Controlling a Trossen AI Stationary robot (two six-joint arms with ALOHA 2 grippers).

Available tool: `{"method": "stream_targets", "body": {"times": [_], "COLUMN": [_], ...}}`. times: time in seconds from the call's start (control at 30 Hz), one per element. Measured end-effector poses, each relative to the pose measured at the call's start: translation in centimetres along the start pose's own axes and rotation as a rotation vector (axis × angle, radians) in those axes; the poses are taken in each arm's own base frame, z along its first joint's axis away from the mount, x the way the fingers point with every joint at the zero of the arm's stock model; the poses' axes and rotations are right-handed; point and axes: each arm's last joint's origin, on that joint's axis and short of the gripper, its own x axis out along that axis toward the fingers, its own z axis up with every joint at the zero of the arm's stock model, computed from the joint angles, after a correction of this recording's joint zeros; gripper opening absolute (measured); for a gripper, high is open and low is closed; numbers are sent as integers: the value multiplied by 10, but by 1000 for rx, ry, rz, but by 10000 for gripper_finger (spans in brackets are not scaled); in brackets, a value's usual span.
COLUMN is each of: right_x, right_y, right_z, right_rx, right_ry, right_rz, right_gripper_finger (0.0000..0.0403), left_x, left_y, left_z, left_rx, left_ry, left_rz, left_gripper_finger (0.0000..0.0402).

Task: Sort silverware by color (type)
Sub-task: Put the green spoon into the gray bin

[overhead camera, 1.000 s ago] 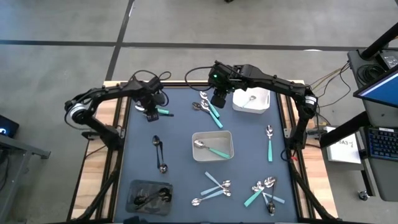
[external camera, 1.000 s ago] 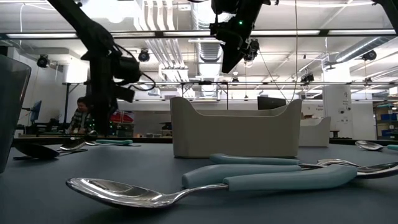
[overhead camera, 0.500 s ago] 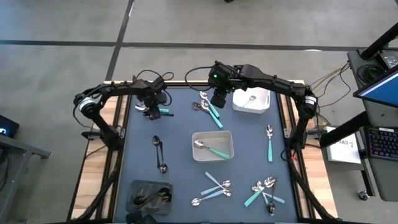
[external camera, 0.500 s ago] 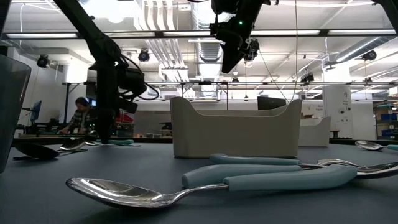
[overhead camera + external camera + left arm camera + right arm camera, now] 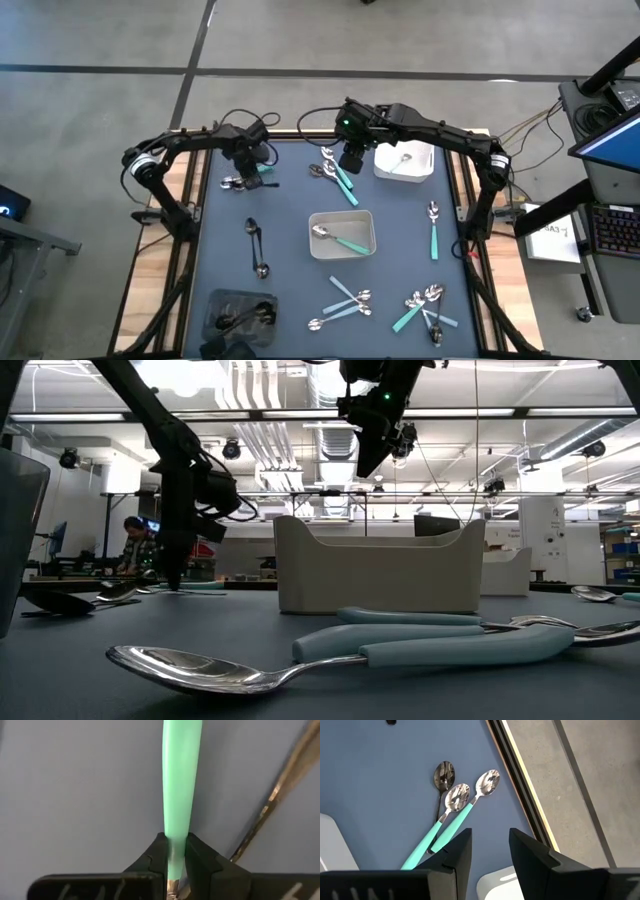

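Clamped jaws of the left gripper (image 5: 175, 851) pinch the green handle of a teal spoon (image 5: 181, 775), which lies on the blue mat (image 5: 285, 215) at the far left corner. Parted jaws mark the right gripper (image 5: 489, 847), which hangs empty above two more teal spoons (image 5: 451, 822) and a dark spoon (image 5: 443, 776) near the far edge, beside the white tray (image 5: 404, 161). Farther out, a grey tray (image 5: 343, 234) at the middle holds one teal spoon, and pale-handled spoons (image 5: 345, 300) lie at the near edge.
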Motion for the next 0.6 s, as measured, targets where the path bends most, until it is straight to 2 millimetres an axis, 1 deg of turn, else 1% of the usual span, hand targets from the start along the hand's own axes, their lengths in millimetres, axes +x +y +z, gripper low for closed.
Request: {"method": "stream_targets", "body": {"times": [0.13,0.27,0.33,0.43,0.6], "right_x": [0,0,0,0,0], "right_y": [0,0,0,0,0], "right_z": [0,0,0,0,0], "right_rx": [0,0,0,0,0], "right_ry": [0,0,0,0,0], "right_rz": [0,0,0,0,0], "right_gripper_finger": [123,123,123,123,123], "left_x": [-4,-19,-32,-56,-102], "left_y": [0,-4,-6,-9,-22], "left_z": [-1,-2,-2,0,7], "left_rx": [-49,-90,-113,-129,-75], "left_ry": [-15,-75,-122,-215,-383], "left_rz": [0,-27,-42,-35,-12], "left_gripper_finger": [27,24,24,24,24]}}
